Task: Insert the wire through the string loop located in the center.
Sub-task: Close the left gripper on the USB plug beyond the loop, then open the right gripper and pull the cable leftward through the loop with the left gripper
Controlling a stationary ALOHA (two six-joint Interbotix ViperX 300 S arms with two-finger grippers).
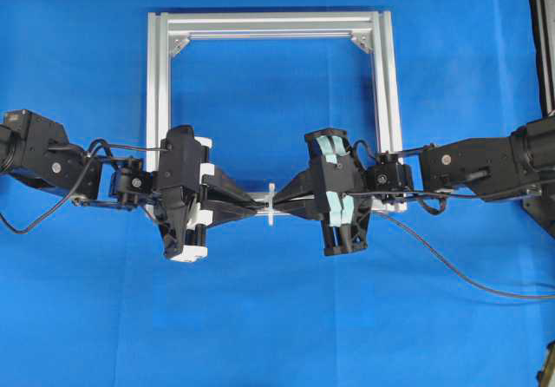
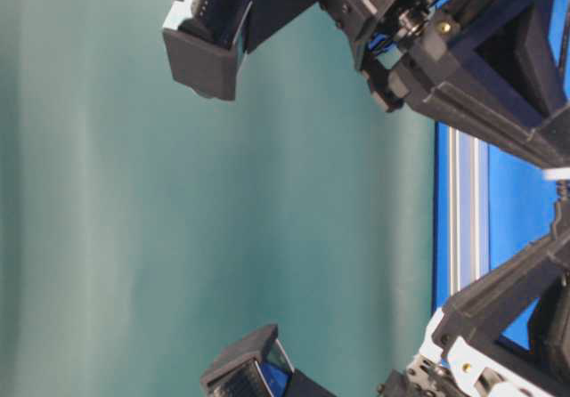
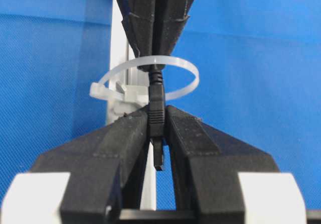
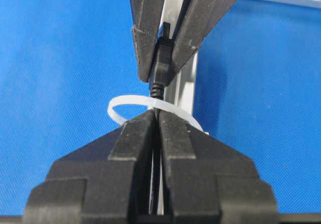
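Observation:
The white string loop (image 1: 270,203) stands on the front bar of the silver frame (image 1: 273,22), between my two grippers. The black wire (image 1: 451,270) runs in from the right and passes through the loop (image 3: 173,66). My left gripper (image 3: 157,114) is shut on the wire's dark plug (image 3: 157,108), on its side of the loop; the dark tip pokes back between the jaws. My right gripper (image 4: 156,117) is shut on the thin cable just behind the loop (image 4: 123,103). In the overhead view the left gripper (image 1: 257,203) and right gripper (image 1: 284,205) nearly touch, tip to tip.
The square silver frame lies flat on the blue cloth, with corner brackets (image 1: 179,46) at the back. Both arms reach in across its side bars. The wire's slack trails over the cloth to the right edge. A dark stand (image 1: 545,40) is at the far right.

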